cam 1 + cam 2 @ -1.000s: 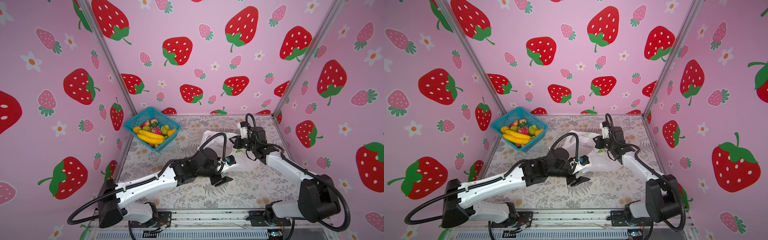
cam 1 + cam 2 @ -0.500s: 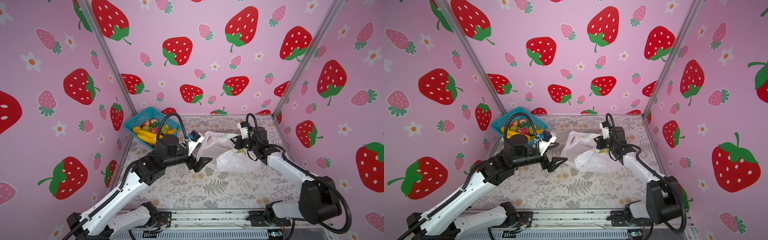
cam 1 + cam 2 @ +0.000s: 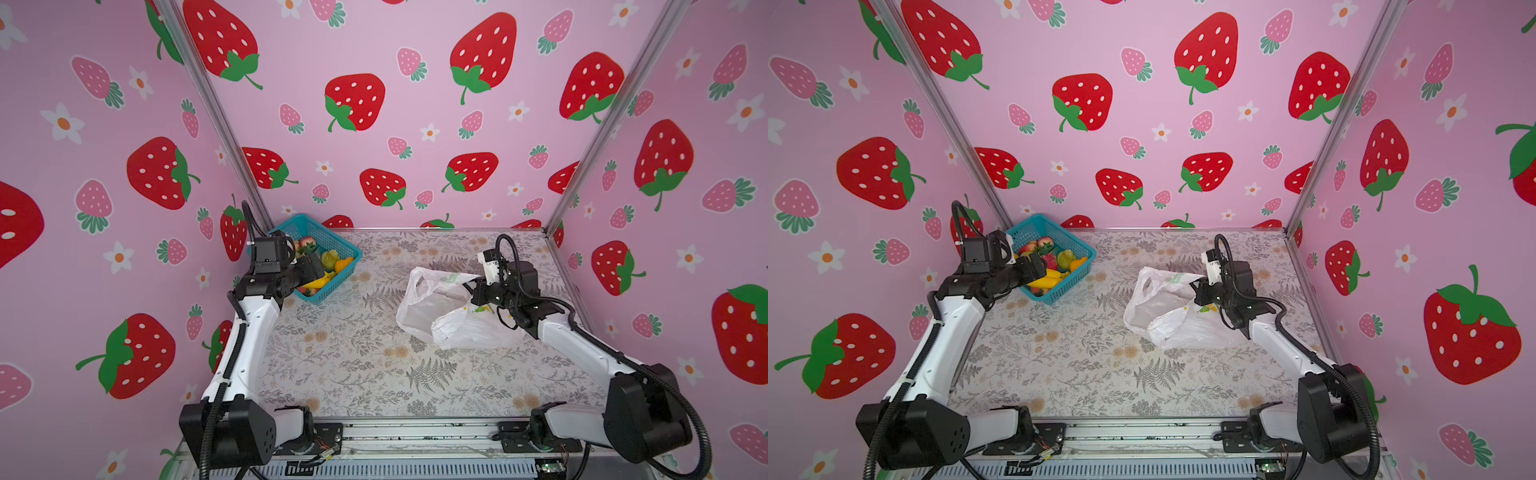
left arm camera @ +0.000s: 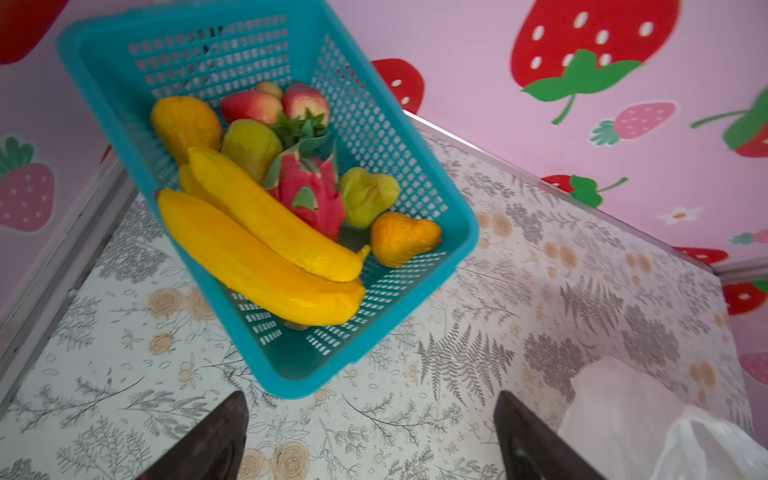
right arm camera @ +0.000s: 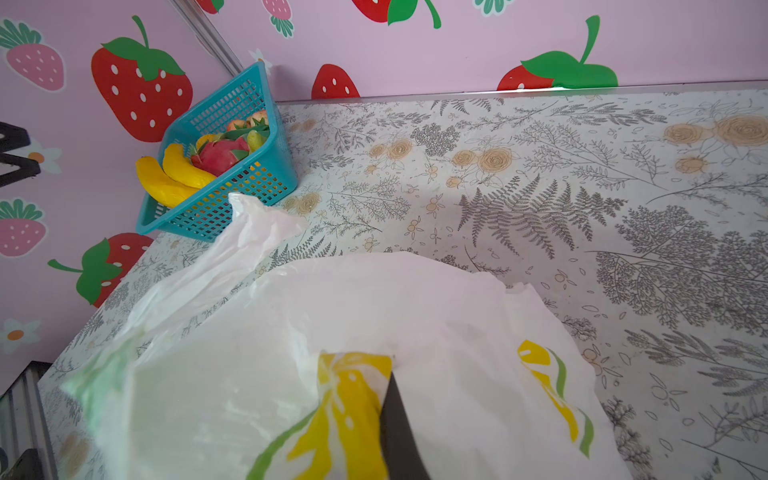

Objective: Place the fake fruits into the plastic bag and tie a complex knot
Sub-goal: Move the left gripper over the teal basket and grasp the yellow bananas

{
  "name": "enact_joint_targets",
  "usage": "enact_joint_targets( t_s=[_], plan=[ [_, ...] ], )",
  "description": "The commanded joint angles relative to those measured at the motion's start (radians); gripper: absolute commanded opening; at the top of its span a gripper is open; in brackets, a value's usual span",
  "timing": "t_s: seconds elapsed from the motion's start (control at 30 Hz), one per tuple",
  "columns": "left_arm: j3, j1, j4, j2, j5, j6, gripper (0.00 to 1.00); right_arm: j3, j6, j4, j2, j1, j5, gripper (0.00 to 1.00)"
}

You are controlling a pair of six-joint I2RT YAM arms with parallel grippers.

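Left claw point(image 4: 370, 402) stands apart over the basket point(image 4: 376, 137) of fake fruits point(image 4: 257, 249). Right claw point(image 3: 478, 292) clamps the plastic bag point(image 3: 430, 309).

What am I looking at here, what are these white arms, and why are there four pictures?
This is a two-armed robot: the left arm and the right arm are mounted at the front edge of a table, inside a booth with strawberry wallpaper. Each arm ends in a two-finger gripper. Two pictures come from a camera pair overhead that sees the whole scene. The other two come from small cameras on the wrists. On the table are a teal basket full of fake fruits and a plastic bag printed with lemons. The left gripper is open and empty, near the basket. The right gripper is shut on the bag.
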Motion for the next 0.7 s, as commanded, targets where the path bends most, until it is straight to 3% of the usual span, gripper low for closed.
enact_joint_targets(
  t_s=[0.0,0.23,0.67],
  plan=[
    [0.006,0.068,0.006,0.059,-0.030,-0.058,0.93,-0.012,-0.035,0.034,-0.016,-0.005,-0.023,0.00],
    [0.040,0.089,0.006,0.188,0.014,-0.094,0.85,-0.015,-0.068,0.032,-0.009,-0.007,-0.034,0.00],
    [0.051,0.089,0.058,0.284,0.068,-0.136,0.64,-0.022,-0.061,0.058,0.015,-0.007,-0.070,0.00]
  ],
)
